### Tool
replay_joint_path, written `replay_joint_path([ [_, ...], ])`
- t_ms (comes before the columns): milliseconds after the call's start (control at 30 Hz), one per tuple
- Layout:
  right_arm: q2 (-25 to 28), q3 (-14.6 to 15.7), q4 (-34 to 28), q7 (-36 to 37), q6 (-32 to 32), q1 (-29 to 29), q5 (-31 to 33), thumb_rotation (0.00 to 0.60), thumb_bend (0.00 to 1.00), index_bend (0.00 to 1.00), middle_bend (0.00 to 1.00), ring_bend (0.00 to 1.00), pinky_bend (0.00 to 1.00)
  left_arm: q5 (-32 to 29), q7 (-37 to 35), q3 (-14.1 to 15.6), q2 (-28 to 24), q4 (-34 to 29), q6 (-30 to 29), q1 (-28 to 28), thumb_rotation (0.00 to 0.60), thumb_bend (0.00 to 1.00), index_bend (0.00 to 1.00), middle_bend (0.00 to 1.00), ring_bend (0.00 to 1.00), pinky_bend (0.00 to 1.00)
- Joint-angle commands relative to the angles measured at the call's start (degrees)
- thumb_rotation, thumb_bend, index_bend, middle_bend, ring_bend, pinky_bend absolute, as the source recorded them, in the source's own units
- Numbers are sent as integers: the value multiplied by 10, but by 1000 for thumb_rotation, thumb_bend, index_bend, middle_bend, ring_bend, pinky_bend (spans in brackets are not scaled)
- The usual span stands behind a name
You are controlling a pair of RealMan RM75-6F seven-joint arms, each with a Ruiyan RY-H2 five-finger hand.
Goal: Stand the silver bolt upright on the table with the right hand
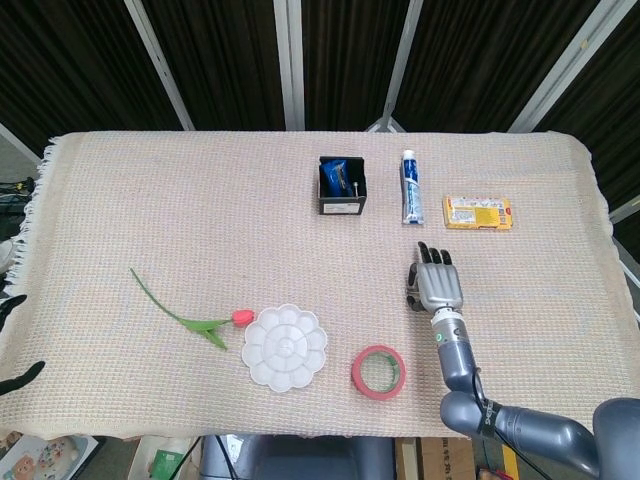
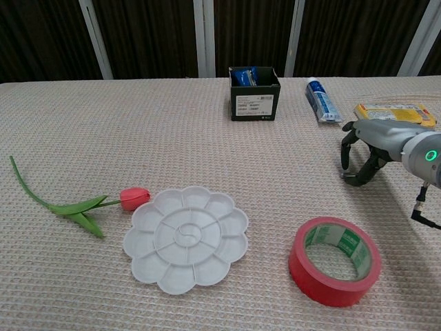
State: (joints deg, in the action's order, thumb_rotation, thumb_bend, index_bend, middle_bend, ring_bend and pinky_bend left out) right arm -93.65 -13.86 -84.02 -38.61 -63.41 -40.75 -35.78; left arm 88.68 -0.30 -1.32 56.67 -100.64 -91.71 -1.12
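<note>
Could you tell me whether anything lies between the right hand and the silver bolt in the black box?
Only bare cloth lies between the right hand and the black box. The silver bolt stands inside, beside blue packets, so the box wall surrounds it.

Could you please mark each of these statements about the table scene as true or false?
1. The right robot hand holds nothing. True.
2. The red tape roll lies beside the white palette. True.
3. The toothpaste tube stands inside the black box. False: it lies flat on the cloth, to the right of the box.
4. The silver bolt stands upright on the table. False: it is in the black box.
5. The tulip rests on the yellow packet. False: the tulip lies left of the palette, far from the packet.
</note>
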Motion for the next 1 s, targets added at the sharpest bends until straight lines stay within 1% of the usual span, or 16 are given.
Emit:
replay_joint_path([
  [33,-3,-1,4,2,-1,-1,0,600,315,548,31,95,87,0,0,0,0,0,0,0,600,251,180,0,0,0],
  [1000,-5,0,17,2,9,-5,20,600,338,576,35,96,87,-2,10,-1,3,-1,3,2,600,251,182,0,0,0],
])
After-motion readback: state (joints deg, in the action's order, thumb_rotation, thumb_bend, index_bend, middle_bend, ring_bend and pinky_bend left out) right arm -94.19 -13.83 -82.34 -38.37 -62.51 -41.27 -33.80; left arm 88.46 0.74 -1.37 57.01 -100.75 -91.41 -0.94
